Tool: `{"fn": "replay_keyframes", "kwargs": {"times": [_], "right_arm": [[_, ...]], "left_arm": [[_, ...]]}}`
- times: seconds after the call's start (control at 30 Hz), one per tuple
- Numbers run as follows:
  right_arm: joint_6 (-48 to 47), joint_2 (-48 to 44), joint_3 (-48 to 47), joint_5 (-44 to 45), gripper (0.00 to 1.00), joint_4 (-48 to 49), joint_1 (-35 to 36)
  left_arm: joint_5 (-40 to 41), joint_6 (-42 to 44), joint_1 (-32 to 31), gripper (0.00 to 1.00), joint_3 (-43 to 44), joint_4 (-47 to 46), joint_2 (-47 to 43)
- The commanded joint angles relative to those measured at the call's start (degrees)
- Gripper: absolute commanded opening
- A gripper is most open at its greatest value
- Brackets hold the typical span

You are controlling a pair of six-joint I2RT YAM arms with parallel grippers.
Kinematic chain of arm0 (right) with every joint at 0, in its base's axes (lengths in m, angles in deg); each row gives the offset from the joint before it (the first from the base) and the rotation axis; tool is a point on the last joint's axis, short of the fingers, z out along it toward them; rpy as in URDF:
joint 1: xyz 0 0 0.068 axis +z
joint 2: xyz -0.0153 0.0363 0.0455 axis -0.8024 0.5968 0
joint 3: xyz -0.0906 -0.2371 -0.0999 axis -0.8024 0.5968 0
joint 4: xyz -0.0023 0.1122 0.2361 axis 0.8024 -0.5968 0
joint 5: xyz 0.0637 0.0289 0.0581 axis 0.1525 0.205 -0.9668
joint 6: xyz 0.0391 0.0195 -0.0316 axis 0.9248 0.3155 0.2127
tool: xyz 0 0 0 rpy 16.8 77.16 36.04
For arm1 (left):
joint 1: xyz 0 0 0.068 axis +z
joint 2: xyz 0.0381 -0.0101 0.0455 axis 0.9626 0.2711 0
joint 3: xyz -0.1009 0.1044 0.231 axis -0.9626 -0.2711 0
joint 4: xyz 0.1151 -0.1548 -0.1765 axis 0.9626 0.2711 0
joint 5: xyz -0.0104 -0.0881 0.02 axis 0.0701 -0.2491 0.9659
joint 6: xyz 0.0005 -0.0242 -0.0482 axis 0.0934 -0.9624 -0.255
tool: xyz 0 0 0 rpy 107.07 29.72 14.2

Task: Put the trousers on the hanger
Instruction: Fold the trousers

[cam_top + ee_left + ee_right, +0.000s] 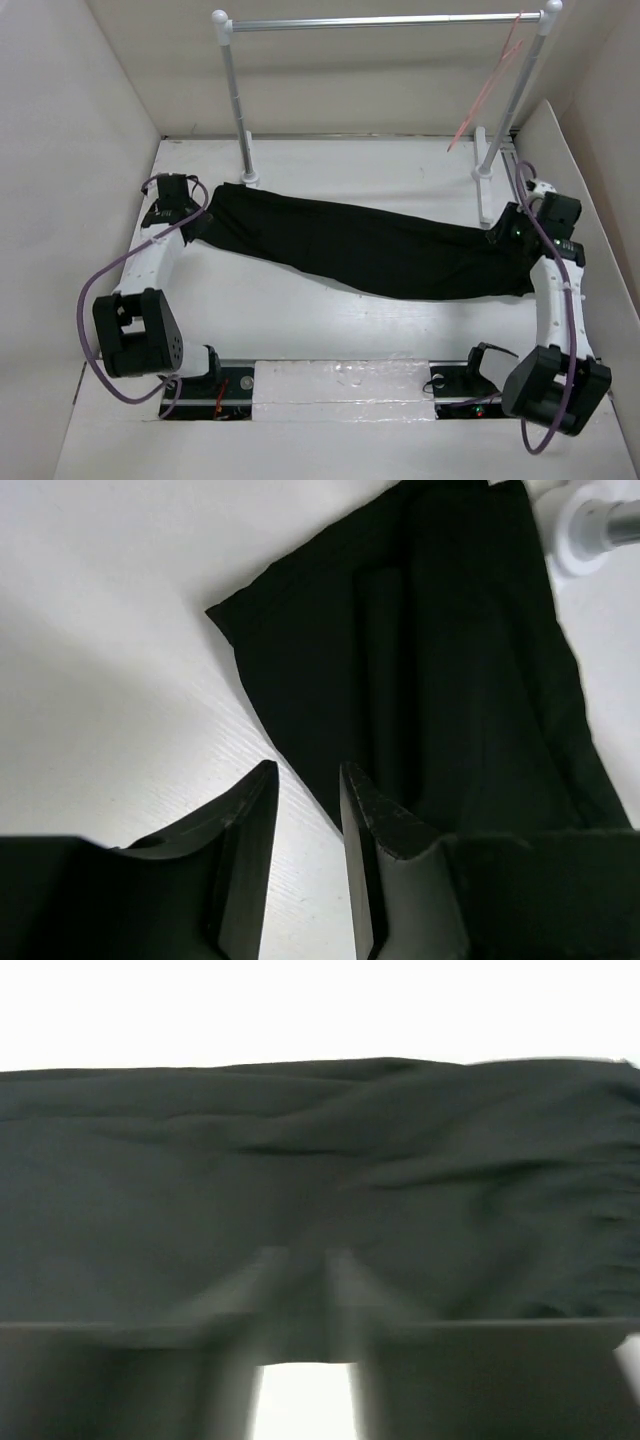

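The black trousers (370, 245) lie flat and stretched across the table from left to right. The pinkish-red wire hanger (490, 85) hangs from the right end of the rail, away from both grippers. My left gripper (197, 224) is at the trousers' left end. In the left wrist view it (305, 770) is open and empty, with bare table between its fingers and the fabric's edge (450, 660) beside its right finger. My right gripper (506, 236) is at the trousers' right end. The right wrist view is blurred; the gripper (305, 1255) stands slightly apart with the fabric (300, 1140) between its fingers.
A silver rail (380, 22) on two white posts (240, 120) stands at the back of the table. One post's foot (590, 530) shows beside the trousers in the left wrist view. White walls close in the table on both sides.
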Motion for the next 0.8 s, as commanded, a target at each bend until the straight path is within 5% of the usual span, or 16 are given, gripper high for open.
{"fn": "replay_keyframes", "kwargs": {"times": [0.0, 0.07, 0.13, 0.33, 0.47, 0.77], "right_arm": [[-1.14, -2.18, 1.61, -1.55, 0.15, 0.02, 6.07], [-1.23, -4.98, 3.90, -2.08, 0.00, 0.97, 10.82], [-3.06, -7.18, 8.28, -4.27, 0.00, 4.22, 14.25], [-4.05, -8.69, 12.08, -3.23, 0.10, 4.33, 28.48], [-2.20, -7.99, 12.96, -0.59, 0.28, 5.46, 36.40], [1.67, -5.53, 8.40, 4.59, 0.35, 4.94, 46.26]], "left_arm": [[-5.31, 0.26, 0.18, 0.27, 1.36, -0.99, 4.71], [-5.15, 1.05, -0.96, 0.26, 3.98, -0.73, 9.11], [-3.92, 1.58, -2.11, 0.27, 5.31, -1.33, 11.75], [-5.32, 0.96, -2.73, 0.31, 7.69, -5.03, 15.97], [-3.04, 1.40, -3.78, 0.31, 13.04, -2.40, 20.90], [-0.23, 0.09, -4.31, 0.23, 16.65, -1.34, 26.61]]}}
